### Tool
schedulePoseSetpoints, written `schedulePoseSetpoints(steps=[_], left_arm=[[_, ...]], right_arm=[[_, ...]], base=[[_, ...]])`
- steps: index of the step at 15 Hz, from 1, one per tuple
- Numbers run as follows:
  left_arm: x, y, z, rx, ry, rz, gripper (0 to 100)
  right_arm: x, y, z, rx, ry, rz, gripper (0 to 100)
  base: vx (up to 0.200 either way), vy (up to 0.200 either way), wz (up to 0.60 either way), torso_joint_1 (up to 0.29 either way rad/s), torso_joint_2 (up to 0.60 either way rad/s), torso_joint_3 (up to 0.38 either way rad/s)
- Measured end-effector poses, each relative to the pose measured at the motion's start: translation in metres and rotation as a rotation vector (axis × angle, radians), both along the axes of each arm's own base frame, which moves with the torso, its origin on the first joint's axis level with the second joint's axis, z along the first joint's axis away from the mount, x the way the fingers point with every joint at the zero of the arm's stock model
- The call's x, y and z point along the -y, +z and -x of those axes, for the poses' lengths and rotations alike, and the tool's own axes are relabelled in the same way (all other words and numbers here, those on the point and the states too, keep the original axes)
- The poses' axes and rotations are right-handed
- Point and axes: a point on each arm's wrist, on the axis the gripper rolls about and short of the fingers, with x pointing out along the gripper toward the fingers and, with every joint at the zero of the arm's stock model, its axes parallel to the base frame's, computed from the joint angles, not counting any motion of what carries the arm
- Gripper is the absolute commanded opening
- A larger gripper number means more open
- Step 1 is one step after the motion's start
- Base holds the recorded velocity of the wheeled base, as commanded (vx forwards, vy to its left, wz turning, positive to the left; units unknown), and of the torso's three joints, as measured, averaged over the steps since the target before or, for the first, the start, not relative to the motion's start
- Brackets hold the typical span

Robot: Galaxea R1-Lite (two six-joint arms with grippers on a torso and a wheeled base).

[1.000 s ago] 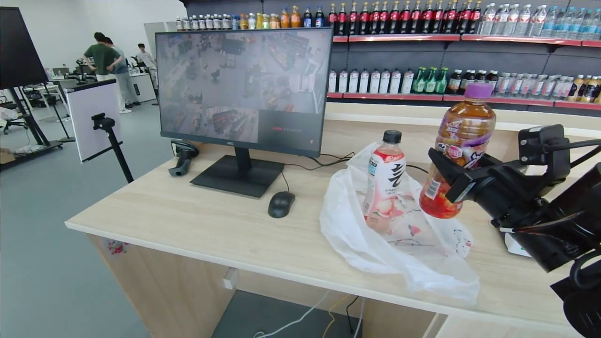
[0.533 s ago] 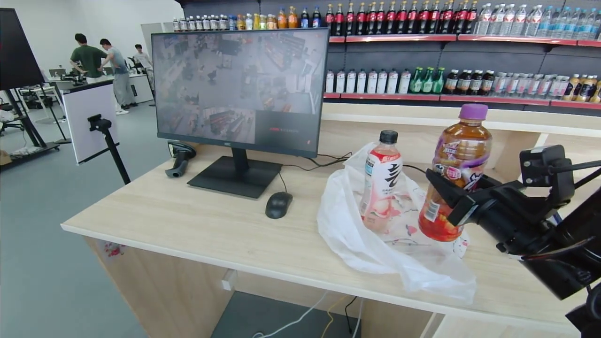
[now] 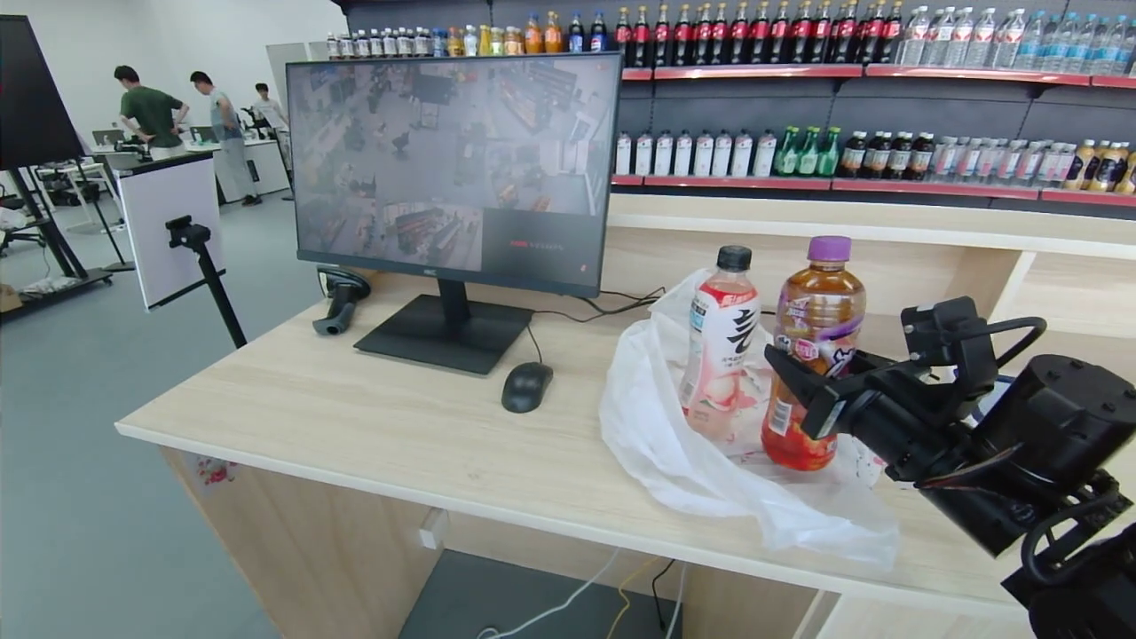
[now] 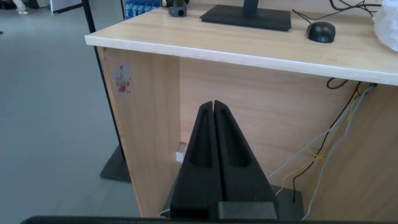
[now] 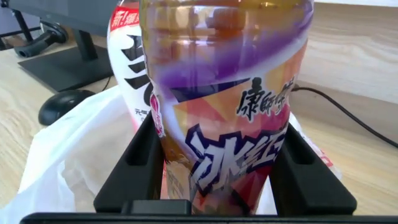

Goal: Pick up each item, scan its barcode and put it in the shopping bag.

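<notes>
An amber tea bottle (image 3: 809,351) with a purple cap hangs upright just above the white shopping bag (image 3: 710,461), and my right gripper (image 3: 803,390) is shut on its middle. In the right wrist view the tea bottle (image 5: 227,106) sits between the black fingers (image 5: 134,162). Just left of it a pink peach drink bottle (image 3: 721,342) with a black cap stands upright in the bag; its label (image 5: 134,81) shows behind the tea. My left gripper (image 4: 214,109) is shut on nothing, low in front of the counter side. The handheld scanner (image 3: 340,297) rests left of the monitor.
A monitor (image 3: 457,169) on a stand, a black mouse (image 3: 526,386) and cables occupy the wooden counter (image 3: 373,417). Shelves of drinks (image 3: 843,151) line the back wall. A tripod (image 3: 209,275) stands on the floor to the left.
My right gripper has come down and to the left with the tea bottle, from above the bag to where its base hangs just above the bag beside the peach drink. The camera shifted slightly.
</notes>
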Motion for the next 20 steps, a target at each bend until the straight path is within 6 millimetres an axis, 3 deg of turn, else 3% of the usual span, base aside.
schedulePoseSetpoints(steps=[10,20], left_arm=[[0.0,0.0,0.0,0.001,0.001,0.003,0],[0.0,0.0,0.0,0.0,0.001,0.007,0]], right_arm=[[0.0,-0.006,-0.02,-0.005,-0.022,-0.005,0],[-0.005,-0.021,-0.015,-0.061,0.001,0.018,0]], base=[[0.0,0.0,0.0,0.0,0.0,0.0],[0.0,0.0,0.0,0.0,0.0,0.0]])
